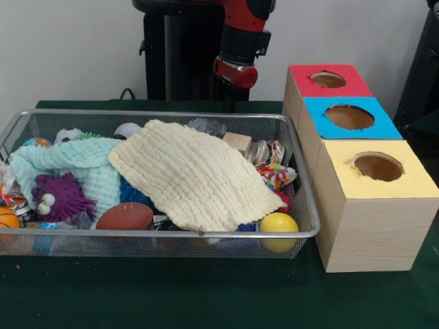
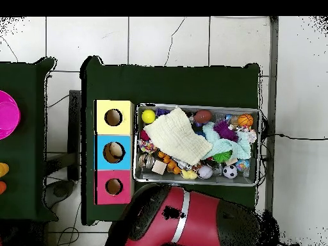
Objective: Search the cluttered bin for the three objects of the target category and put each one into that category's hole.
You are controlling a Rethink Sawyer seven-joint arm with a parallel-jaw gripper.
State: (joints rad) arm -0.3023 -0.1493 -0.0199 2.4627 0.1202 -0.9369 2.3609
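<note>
While no writing is legible, cream cloth (image 1: 195, 175) tops wire bin (image 1: 302, 179), claw state indiscernible.

light: even, diffuse, indoor; no hard source visible
shadows: soft, under wire bin (image 1: 302, 171) rim and beside yellow box (image 1: 374, 219) on table (image 1: 206, 295)
glare: mild sheen on yellow ball (image 1: 278, 223) and football (image 1: 125, 216)
focus: front view slightly soft throughout
overhead: floor tiles (image 2: 166, 41) bright, table dark
</note>
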